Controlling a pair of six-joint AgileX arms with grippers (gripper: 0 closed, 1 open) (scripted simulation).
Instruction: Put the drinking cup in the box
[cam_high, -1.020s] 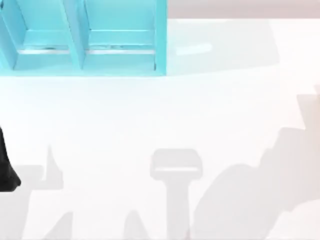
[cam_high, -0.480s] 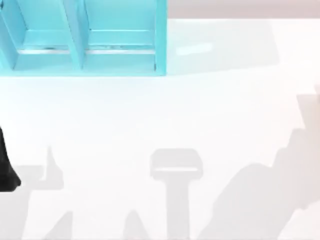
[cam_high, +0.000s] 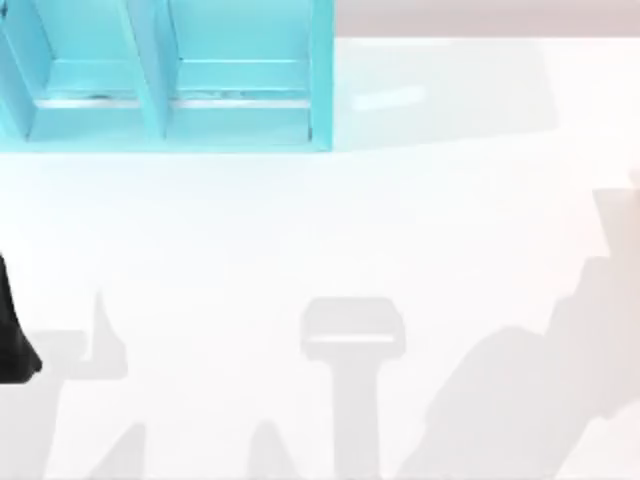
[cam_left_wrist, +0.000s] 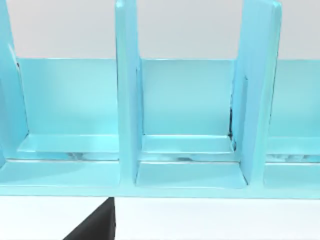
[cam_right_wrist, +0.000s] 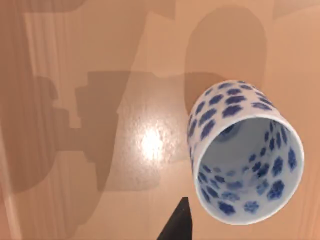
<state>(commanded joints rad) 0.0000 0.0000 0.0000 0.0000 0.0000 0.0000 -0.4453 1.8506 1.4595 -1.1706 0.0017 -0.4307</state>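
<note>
Right wrist view: drinking cup (cam_right_wrist: 246, 152), white with blue flowers, standing open side up on a shiny light brown surface (cam_right_wrist: 125, 125), just beside a dark fingertip (cam_right_wrist: 176, 222) of the right gripper and not touching it. Nothing seen holding the cup. Cannot tell how wide the right gripper is open. Grey shadows lying across the brown surface past the cup. Left wrist view: turquoise box (cam_left_wrist: 160, 130) right in front of the left gripper, with upright walls splitting it into open compartments, sitting on the white table (cam_left_wrist: 210, 220). A dark bit of the left arm (cam_left_wrist: 95, 227) near the box's front edge. Cannot tell if the left gripper is open or closed. Top view: box (cam_high: 165, 75) at the far left of the table (cam_high: 330, 220), a black piece of the left arm (cam_high: 12, 335) at the left edge, well apart from the box.
</note>
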